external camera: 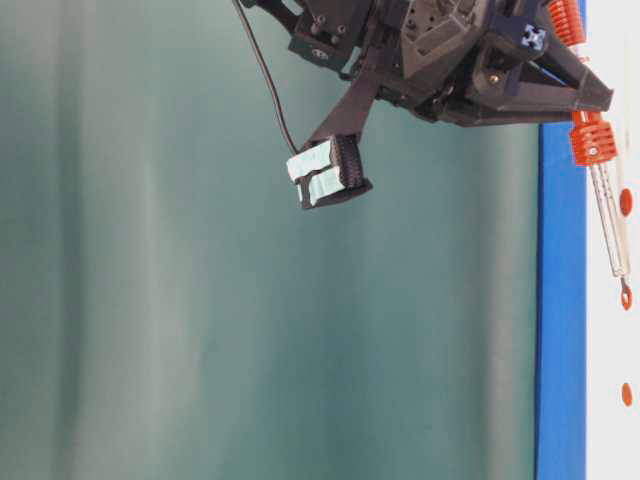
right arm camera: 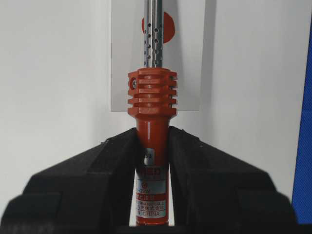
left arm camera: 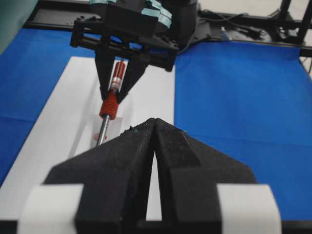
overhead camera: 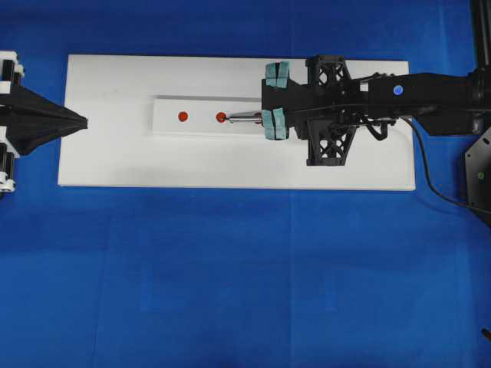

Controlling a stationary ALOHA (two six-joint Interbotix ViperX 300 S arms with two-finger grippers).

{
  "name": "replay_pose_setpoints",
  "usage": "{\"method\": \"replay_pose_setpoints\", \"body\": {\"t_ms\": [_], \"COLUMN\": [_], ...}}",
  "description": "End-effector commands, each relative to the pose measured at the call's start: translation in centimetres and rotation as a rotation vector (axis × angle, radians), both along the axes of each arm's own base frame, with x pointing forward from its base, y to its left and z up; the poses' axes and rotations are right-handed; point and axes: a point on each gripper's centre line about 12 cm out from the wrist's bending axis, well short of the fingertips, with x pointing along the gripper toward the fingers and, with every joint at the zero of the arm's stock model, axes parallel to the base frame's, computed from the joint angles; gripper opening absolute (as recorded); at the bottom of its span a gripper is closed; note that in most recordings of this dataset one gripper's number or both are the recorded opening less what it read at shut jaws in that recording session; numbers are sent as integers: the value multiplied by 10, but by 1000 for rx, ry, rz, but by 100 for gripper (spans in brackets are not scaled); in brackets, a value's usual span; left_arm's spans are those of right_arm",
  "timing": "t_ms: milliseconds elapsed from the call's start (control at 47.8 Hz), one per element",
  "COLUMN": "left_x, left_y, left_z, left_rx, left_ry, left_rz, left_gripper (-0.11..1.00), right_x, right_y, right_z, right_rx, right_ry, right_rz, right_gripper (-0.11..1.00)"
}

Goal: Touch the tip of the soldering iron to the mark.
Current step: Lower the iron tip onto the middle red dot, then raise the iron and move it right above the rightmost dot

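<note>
My right gripper (right arm camera: 152, 156) is shut on the red-orange handle of the soldering iron (right arm camera: 152, 97), which points left along the white block (overhead camera: 165, 115). The tip (overhead camera: 228, 119) lies at the middle red dot (overhead camera: 221, 117); whether it touches, I cannot tell. The mark (overhead camera: 182, 116), the middle dot, is at the tip. In the table-level view the tip (external camera: 624, 292) is at the middle dot, the mark. The shaft crosses the right-end dot (right arm camera: 168, 27). My left gripper (overhead camera: 81, 120) is shut and empty, left of the block.
The block rests on a white board (overhead camera: 107, 161) on a blue table (overhead camera: 230, 276). A black cord (overhead camera: 430, 180) trails off to the right from the right arm (overhead camera: 430, 92). The left gripper's fingertips (left arm camera: 146, 127) hover over the board's left end.
</note>
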Motion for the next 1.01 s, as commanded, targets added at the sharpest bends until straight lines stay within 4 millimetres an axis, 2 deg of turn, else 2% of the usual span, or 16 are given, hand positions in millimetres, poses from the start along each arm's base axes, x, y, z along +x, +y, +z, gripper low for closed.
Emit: {"method": "replay_pose_setpoints", "body": {"t_ms": [0,712,880,984], "left_x": [1,1,1,1], "left_y": [1,1,1,1], "left_z": [4,4,4,4], "left_rx": [0,0,-1,-1], "left_ry": [-11,-12,-11,-11], "left_rz": [3,3,3,3], "left_gripper": [0,0,0,0], "right_x": [3,3,5,5], "right_y": [-1,-1,-2,-4], "right_z": [8,9,15,26], "right_rx": [-4,-3,-9,-15], "right_ry": [-27,-27,-14,-9], "right_rz": [0,-2,-9,-16], "right_gripper": [6,6,6,6]}}
